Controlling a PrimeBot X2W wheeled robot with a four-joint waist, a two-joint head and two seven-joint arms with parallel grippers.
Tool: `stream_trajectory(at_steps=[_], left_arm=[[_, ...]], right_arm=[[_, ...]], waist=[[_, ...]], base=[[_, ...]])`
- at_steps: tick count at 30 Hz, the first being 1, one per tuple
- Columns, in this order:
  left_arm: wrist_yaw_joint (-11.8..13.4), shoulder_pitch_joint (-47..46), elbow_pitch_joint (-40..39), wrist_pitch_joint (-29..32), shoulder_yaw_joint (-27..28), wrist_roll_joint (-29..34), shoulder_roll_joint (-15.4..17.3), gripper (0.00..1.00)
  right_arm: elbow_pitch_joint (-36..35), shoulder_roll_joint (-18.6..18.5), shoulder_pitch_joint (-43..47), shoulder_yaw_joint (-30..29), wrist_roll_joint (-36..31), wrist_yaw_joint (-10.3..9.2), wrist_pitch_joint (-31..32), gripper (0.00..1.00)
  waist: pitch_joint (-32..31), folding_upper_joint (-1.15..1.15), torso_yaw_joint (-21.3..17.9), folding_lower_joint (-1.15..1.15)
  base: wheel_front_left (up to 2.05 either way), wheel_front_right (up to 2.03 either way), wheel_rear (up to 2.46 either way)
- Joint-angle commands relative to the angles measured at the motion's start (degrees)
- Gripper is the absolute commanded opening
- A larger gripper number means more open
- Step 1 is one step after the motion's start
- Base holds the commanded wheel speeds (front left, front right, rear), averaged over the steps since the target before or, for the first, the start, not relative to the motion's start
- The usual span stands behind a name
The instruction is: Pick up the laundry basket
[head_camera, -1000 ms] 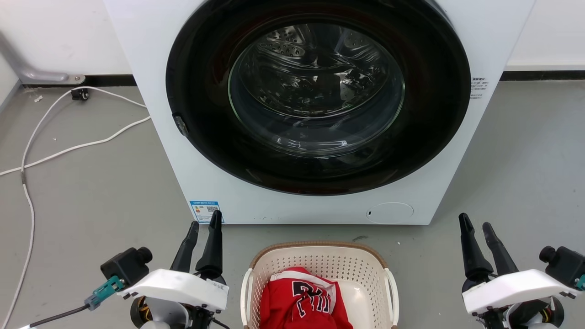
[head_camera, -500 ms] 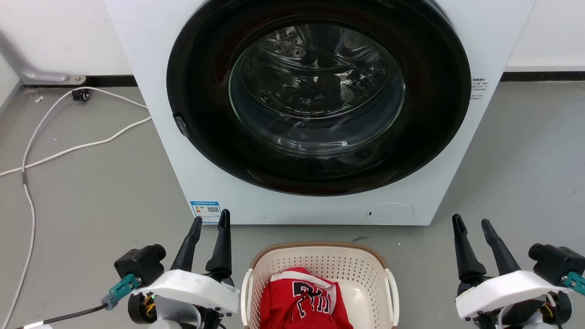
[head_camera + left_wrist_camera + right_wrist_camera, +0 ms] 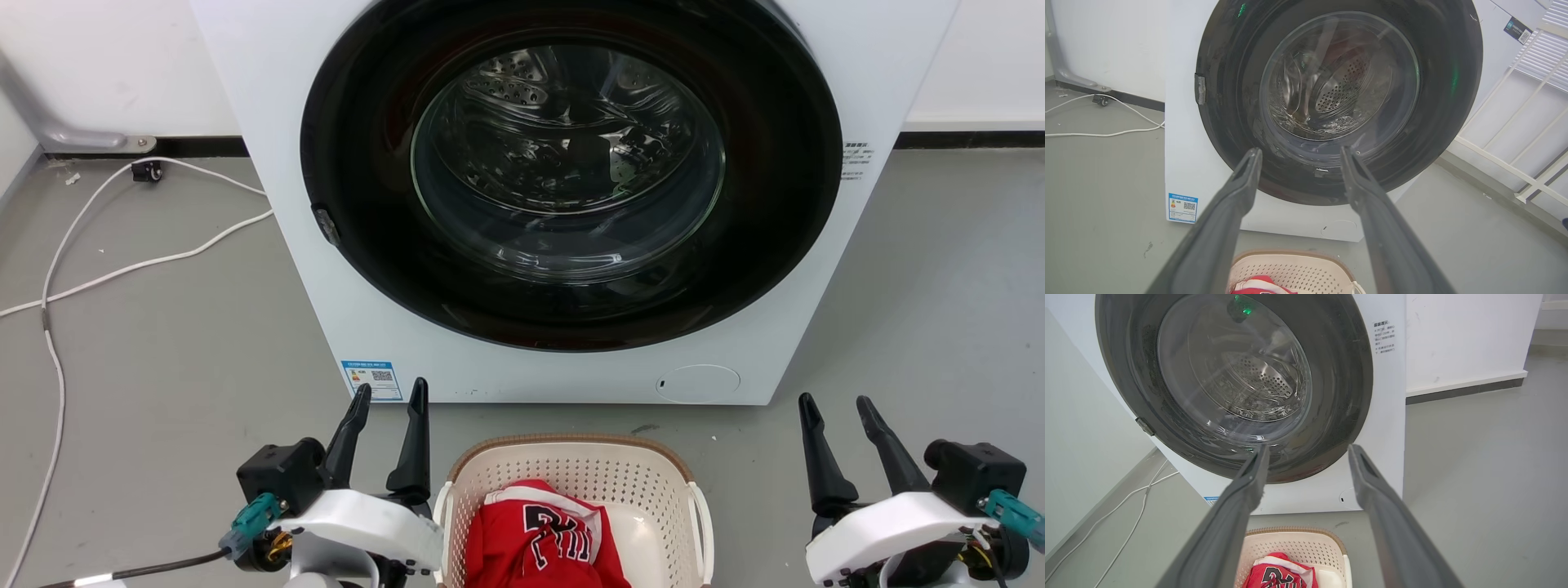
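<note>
Laundry basket (image 3: 571, 467): near end cropped off-frame.

White washing machine (image 3: 571, 188), dark round door, stood on grey floor (image 3: 163, 367). White cable (image 3: 139, 263) lay at its left. Blue sticker (image 3: 372, 380) low on front.

The grey floor (image 3: 163, 367) carried a white front-loading washing machine (image 3: 571, 188) at the frame's centre, the laundry basket (image 3: 571, 467) just below it at the bottom edge, and a white cable (image 3: 147, 263) trailing across the left.
</note>
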Motion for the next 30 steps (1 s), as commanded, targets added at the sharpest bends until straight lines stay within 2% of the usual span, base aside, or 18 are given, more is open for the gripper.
stream_trajectory(at_steps=[1, 15, 30], left_arm=[[0.35, -1.14, -0.31, -0.55, -0.23, 1.33, 0.16, 1.00], [1.81, -0.86, 0.69, -2.19, -0.96, 9.20, 0.17, 1.00], [1.99, -0.86, 2.22, -3.94, -1.81, 14.87, 0.18, 1.00]], right_arm=[[-0.72, -0.01, 0.08, 0.13, -1.51, 0.00, -0.34, 1.00], [-0.97, -0.01, 0.95, 0.59, -7.65, 0.00, -1.01, 1.00], [-1.07, 0.00, 1.52, 0.58, -12.88, -0.01, -2.24, 1.00]], waist=[[-0.02, 0.00, -0.01, 0.00], [-0.34, 0.00, 0.04, 0.00], [-0.44, 0.00, 0.06, 0.00]], base=[[0.00, 0.00, 0.00], [0.00, 0.00, 0.00], [0.00, 0.00, 0.00]])
